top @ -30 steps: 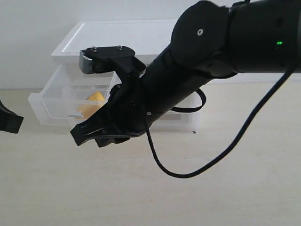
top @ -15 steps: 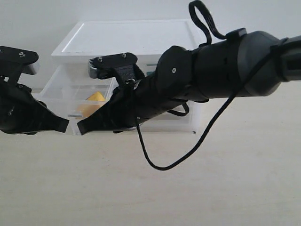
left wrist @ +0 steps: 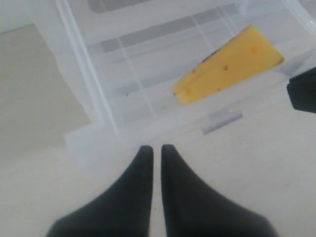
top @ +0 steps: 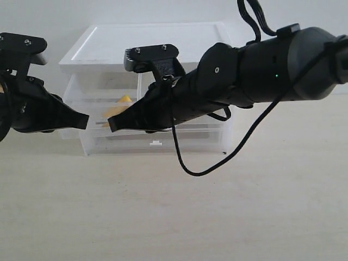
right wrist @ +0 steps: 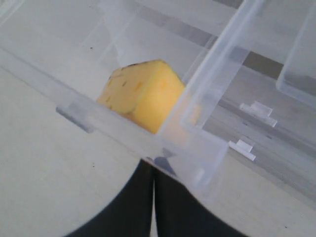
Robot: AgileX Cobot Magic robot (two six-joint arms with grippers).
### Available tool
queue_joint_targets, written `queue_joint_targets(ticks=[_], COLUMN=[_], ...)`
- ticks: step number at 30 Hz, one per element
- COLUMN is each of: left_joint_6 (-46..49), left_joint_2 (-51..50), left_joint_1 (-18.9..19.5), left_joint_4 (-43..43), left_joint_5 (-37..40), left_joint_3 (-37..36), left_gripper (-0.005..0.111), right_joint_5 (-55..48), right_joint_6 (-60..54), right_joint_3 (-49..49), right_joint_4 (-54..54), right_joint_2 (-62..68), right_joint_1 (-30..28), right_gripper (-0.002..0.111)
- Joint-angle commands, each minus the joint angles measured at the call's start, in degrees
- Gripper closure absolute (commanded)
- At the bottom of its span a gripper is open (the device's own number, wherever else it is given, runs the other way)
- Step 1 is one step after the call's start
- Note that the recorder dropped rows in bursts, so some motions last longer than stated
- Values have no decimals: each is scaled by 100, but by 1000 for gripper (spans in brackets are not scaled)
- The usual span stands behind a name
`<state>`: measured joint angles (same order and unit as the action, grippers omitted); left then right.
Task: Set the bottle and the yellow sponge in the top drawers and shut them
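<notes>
Pushed back since a second ago, the top drawer [left wrist: 163,131] still stands partly out of the cabinet [top: 157,43], and the left tool [top: 84,120], then only at the picture's edge, has come up to its front. The yellow sponge [top: 122,103] lies inside that drawer, on its floor, showing through the clear plastic; the left wrist view has it as a wedge [left wrist: 229,64] lying flat behind the front wall, near the small handle tab [left wrist: 222,121]. The left tool's fingers [left wrist: 143,163] are pressed together with a thin slit between them, pointing at the drawer's front wall; whether they touch it is unclear. The right tool [top: 112,124] is pressed together as well, empty, its tips against the same front wall near a corner. Both arms reach low over the pale counter [top: 174,217] on which the cabinet stands.
</notes>
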<state>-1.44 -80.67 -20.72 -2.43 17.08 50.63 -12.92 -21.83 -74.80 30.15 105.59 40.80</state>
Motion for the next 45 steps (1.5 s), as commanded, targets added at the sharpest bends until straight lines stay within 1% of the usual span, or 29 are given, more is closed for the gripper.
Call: queue_joint_targets(ticks=[1, 4, 6, 9, 13, 15, 18, 19, 21, 26, 29, 33, 40, 45], left_joint_6=[-85, -37, 83, 72, 72, 10, 1, -77, -77, -77, -77, -77, 144, 144], left_joint_2=[-13, -13, -3, 125, 302, 329, 329, 329, 329, 318, 198, -165, -865, -1137], left_joint_1=[10, 10, 10, 10, 10, 10, 10, 10, 10, 10, 10, 10, 10, 10], left_joint_4=[-1, -1, -18, 6, 26, 49, 49, 49, 150, 327, 348, 348, 335, 304], left_joint_5=[-311, -379, -366, 283, 500, 728, 1263, 1514, 1739, 1180, 852, 431, -825, -1008], left_joint_3=[112, 468, 689, 902, 902, 902, 875, 798, 609, 247, 173, 173, 243, 594], left_gripper=[103, 103, 103, 103, 103, 103, 103, 103, 103, 103, 103, 103, 103, 103], right_joint_5=[534, 796, 715, 350, 45, -127, -580, -911, -1227, -1471, -1246, -746, 320, 1072], right_joint_6=[-72, -72, -76, -103, -114, -114, -101, -72, 72, 248, 248, 199, 68, -15], right_joint_3=[-76, -76, -167, -214, -214, -214, -191, -191, -191, -187, -187, -187, -187, -187], right_joint_4=[-52, -52, -52, -65, -77, -75, -75, -75, -75, -22, 85, 107, 67, 67], right_joint_2=[-262, -390, -491, -713, -835, -835, -835, -835, -835, -668, -432, -143, -44, 115], right_joint_1=[-84, -84, -84, -84, -84, -84, -84, -84, -84, -84, -84, -84, -94, -94], right_gripper=[108, 108, 108, 108, 108, 108, 108, 108, 108, 108, 108, 108, 108, 108])
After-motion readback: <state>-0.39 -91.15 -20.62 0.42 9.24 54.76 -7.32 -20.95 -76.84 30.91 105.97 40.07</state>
